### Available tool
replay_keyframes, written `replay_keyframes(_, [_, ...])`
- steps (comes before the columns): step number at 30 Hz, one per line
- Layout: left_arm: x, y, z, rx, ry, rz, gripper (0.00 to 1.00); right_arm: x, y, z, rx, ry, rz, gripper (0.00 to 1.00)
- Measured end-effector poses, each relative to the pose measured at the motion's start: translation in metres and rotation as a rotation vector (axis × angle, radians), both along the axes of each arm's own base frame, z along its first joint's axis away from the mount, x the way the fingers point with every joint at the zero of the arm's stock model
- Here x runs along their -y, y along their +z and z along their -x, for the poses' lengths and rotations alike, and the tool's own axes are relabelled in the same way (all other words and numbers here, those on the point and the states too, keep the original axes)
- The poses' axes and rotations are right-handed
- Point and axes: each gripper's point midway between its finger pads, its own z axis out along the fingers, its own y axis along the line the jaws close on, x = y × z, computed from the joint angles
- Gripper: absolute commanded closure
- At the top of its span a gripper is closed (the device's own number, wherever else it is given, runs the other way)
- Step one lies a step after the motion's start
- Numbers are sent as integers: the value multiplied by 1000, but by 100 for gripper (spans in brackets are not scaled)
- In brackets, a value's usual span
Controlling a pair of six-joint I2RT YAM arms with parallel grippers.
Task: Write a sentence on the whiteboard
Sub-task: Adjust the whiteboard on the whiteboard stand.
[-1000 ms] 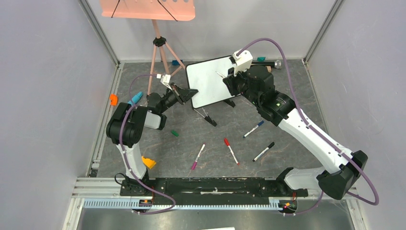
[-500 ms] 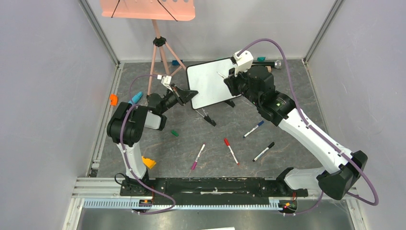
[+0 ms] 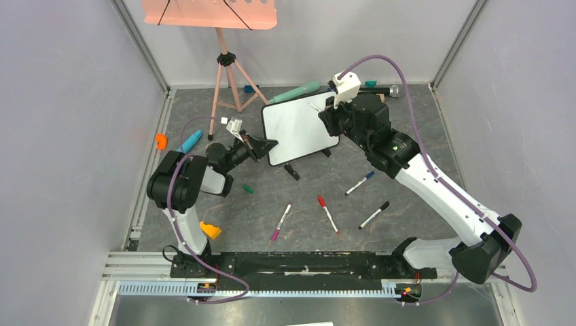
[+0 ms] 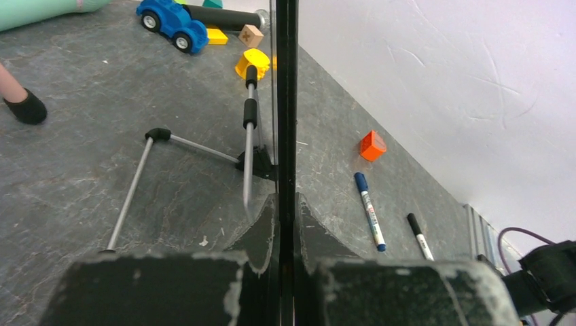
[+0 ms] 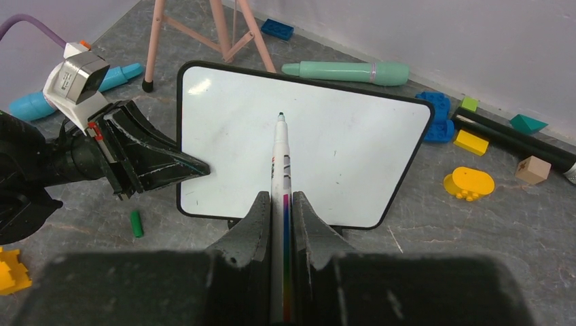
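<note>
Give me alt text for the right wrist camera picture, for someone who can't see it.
The right gripper holds a marker, its tip pointing at a blank whiteboard. The left gripper clamps the board's left edge; toy blocks lie to the right.

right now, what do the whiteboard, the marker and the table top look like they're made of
Whiteboard: glossy white face, likely coated board or plastic, since it catches a bright glare near one corner; thin dark rim, probably plastic. Marker: smooth white plastic barrel, by its look. Table top: matte dark grey with mottled, slate-like veining; stone or a printed mat, cannot tell.
</note>
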Motion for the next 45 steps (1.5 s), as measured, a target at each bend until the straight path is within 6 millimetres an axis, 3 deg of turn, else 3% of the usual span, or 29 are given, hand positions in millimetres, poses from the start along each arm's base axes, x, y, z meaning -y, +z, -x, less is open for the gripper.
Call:
replay_keyframes(13, [-8,-22,6,-101,-69,28,98,-1,-5,3,-17,11,-8,100])
replay_keyframes(15, [-8,-24,10,-104,-93,22,93,-1,-4,4,-15,11,-10,100])
replay_keyframes(17, [-7,-25,12,-103,-111,19,79,-1,-4,4,-15,13,-14,100])
replay_keyframes(20, [-3,-28,23,-109,-173,7,76,-2,-4,4,-17,14,-16,100])
replay_keyframes(28, [4,-35,45,-132,-268,-10,81,-3,-4,5,-20,20,-19,100])
replay_keyframes(33, [4,-36,47,-137,-275,-11,79,-3,-6,5,-22,21,-18,100])
replay_keyframes(36, [4,-38,48,-141,-282,-11,98,-3,-7,6,-23,24,-18,100])
replay_keyframes(45, [7,-41,35,-180,-366,7,98,-1,-5,5,-18,24,-23,100])
